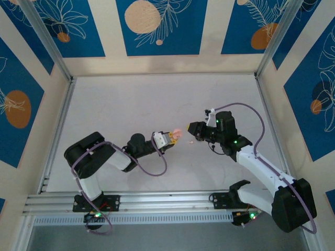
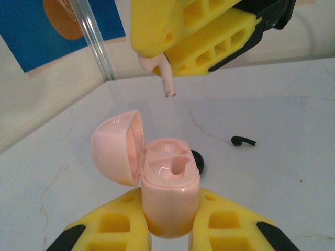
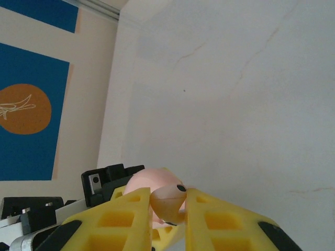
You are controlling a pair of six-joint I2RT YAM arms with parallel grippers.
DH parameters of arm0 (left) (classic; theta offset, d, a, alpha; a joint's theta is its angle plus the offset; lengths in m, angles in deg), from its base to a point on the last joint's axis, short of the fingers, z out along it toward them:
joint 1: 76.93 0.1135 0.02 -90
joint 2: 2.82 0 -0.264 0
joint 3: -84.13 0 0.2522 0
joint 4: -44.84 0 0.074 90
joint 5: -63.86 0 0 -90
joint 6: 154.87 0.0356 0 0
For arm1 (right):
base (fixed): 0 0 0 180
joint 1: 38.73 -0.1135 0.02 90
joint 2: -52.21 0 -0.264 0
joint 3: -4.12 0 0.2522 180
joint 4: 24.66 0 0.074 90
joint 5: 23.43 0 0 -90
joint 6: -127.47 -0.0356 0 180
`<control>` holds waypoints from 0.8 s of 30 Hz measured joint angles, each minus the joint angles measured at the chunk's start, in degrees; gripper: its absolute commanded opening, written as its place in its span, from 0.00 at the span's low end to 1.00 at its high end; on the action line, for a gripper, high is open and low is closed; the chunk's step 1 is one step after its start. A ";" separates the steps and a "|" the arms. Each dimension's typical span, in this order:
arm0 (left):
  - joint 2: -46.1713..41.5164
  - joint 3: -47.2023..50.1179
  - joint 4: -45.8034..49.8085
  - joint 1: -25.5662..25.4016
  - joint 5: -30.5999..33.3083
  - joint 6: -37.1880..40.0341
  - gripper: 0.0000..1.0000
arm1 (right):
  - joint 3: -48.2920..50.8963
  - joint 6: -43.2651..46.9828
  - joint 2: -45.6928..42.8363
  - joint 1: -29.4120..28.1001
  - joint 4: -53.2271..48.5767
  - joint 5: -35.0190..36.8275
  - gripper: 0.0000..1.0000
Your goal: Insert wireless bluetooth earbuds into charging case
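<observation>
The left gripper is clamped on the lower body of the pink charging case, with one yellow finger on each side. The case stands upright between them. Its lid is swung open to the gripper's left on a side hinge, and the moulded wells in the top face up.

The right gripper is directly ahead of the left gripper and above it. Its jaws are pinched narrow on a pink earbud. In the left wrist view the earbud's stem hangs down out of the fingers, above the open case and a little beyond it, with a clear gap between them. In the right wrist view the earbud's rounded head shows a small dark spot, and the case's lid sits just past those fingertips.

In the overhead view the two grippers meet tip to tip near the middle of the table, close but apart.

Past the case and to the left gripper's right, a black earbud lies flat on the table with its short stem pointing right. A rounded black piece sits just behind the case, partly hidden, so what it is cannot be told.
</observation>
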 measured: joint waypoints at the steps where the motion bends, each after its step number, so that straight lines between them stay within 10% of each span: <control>1: 0.00 0.00 -0.37 -0.02 0.15 0.00 0.14 | 0.00 -0.31 0.00 -0.48 0.57 0.31 0.19; 24: -0.02 0.02 -1.03 -0.98 4.63 0.04 0.14 | 0.81 -4.28 3.87 -5.88 6.73 3.06 0.20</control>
